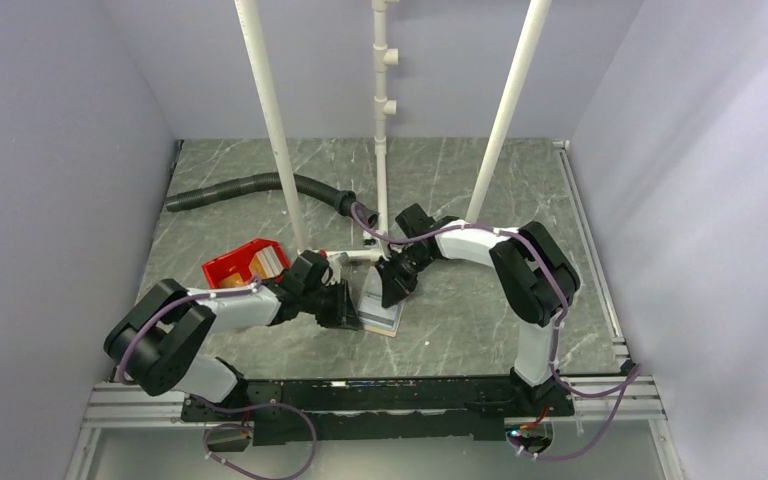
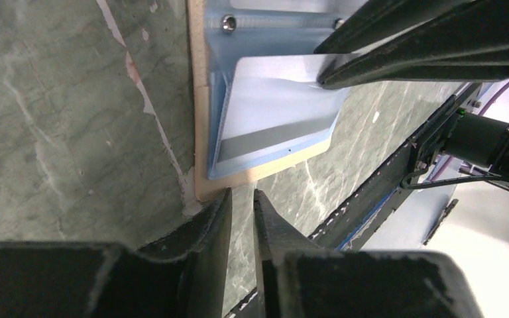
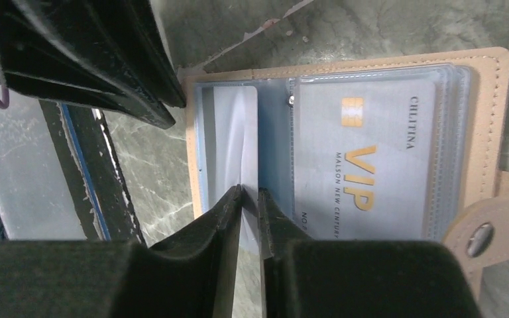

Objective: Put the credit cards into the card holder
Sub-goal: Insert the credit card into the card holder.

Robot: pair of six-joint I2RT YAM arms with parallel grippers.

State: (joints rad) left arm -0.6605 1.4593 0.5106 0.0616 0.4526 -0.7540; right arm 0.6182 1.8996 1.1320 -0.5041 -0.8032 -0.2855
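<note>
One card (image 3: 235, 132) bows, pinched in your right fingers (image 3: 222, 222); left fingers (image 2: 205, 232) narrow, empty. Push harder, the holder (image 3: 484, 86) skids.

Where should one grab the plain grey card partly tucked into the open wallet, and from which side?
Take the plain card by its free edge, the one outside the clear sleeve, coming from the sleeve's open side, as the right gripper does. The rest is tucked into the card holder lying flat on the table, so only that edge shows both faces.
</note>
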